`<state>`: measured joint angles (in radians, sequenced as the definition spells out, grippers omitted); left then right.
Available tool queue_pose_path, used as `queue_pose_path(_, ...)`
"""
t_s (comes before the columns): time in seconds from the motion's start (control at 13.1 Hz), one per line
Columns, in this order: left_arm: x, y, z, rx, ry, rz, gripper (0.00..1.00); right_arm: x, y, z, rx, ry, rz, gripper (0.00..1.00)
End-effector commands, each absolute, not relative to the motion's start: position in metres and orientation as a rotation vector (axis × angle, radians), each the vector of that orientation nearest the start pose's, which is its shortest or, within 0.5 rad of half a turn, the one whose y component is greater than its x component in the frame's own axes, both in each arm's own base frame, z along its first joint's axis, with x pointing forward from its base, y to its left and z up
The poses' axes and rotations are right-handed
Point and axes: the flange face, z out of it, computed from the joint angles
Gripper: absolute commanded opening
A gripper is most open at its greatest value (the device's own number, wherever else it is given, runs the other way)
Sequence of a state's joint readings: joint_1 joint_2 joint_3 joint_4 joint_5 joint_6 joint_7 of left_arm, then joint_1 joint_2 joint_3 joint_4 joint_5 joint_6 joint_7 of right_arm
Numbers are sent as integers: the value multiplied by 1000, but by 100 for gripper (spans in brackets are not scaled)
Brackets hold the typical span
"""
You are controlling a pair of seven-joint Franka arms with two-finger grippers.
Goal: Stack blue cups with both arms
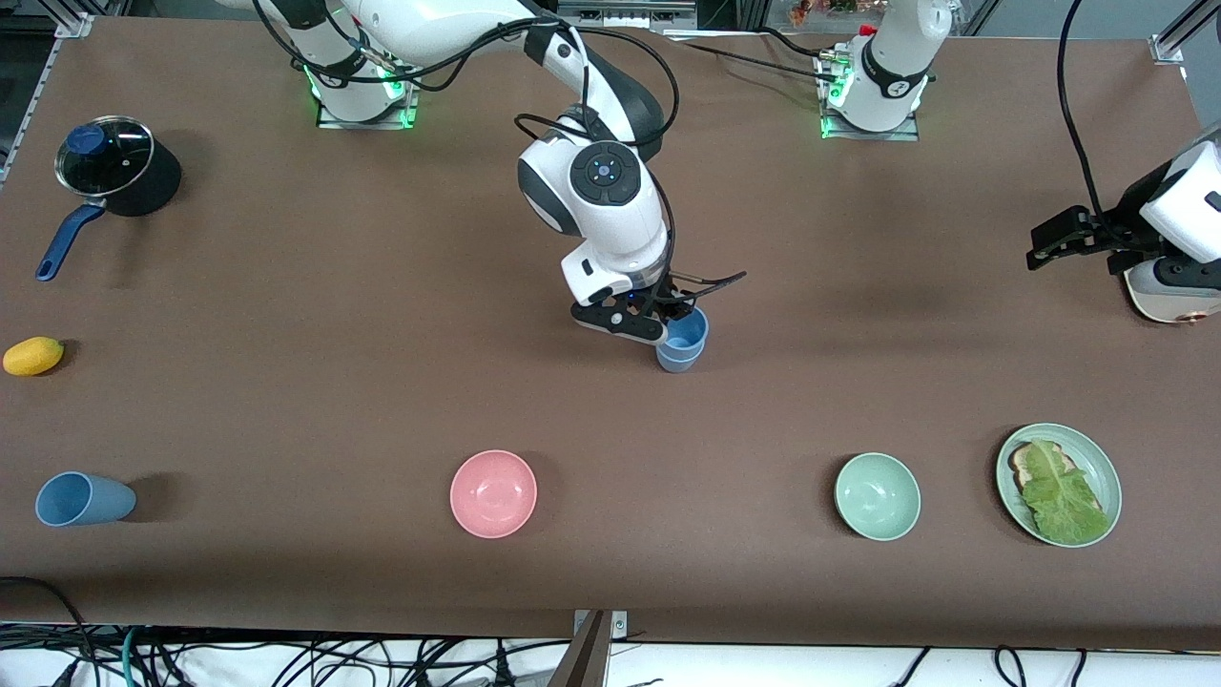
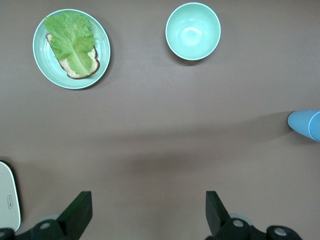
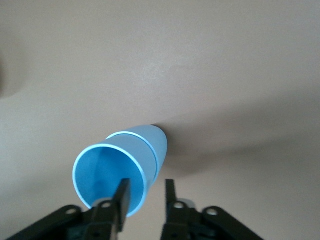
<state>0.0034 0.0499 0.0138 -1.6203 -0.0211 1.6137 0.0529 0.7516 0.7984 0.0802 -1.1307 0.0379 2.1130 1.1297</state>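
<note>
The right gripper [image 3: 145, 200] pinches the rim wall of the stacked blue cups [image 3: 122, 167], one finger inside; seating looks done, so letting go straight and lifting clear seems best. They are smooth, matte, tapered plastic. Another blue cup [image 1: 84, 499] lies toppled well away. The left gripper [image 2: 150, 212] waits, fingers spread.

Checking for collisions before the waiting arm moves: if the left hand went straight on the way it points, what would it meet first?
Probably only bare table. The left hand, open, points down at empty brown surface; the green bowl and lettuce plate lie off that line, though depth is unclear.
</note>
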Motion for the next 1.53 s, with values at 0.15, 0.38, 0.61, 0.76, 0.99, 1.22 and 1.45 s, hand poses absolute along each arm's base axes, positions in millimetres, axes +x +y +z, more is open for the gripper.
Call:
queue_pose_path(0.15, 575, 2, 574, -3158, 56, 99, 100, 551, 544, 375, -2946, 535, -48, 74)
queue_pose_path(0.38, 586, 4, 583, -3169, 49, 57, 100, 598, 465, 411, -3022, 418, -24, 97)
queue_pose_path(0.61, 588, 7, 584, -3169, 41, 54, 100, 633, 365, 453, -3096, 253, 78, 100)
queue_pose_path(0.76, 588, 5, 583, -3167, 44, 57, 100, 653, 282, 483, -3112, 282, 157, 100)
queue_pose_path(0.99, 588, 9, 583, -3168, 36, 57, 100, 654, 181, 523, -3123, 189, 272, 100)
queue_pose_path(1.22, 591, 9, 576, -3165, 37, 74, 100, 616, 118, 542, -3119, 259, 269, 100)
queue_pose_path(1.45, 591, 8, 576, -3167, 39, 74, 100, 588, 35, 557, -3086, 278, 245, 100)
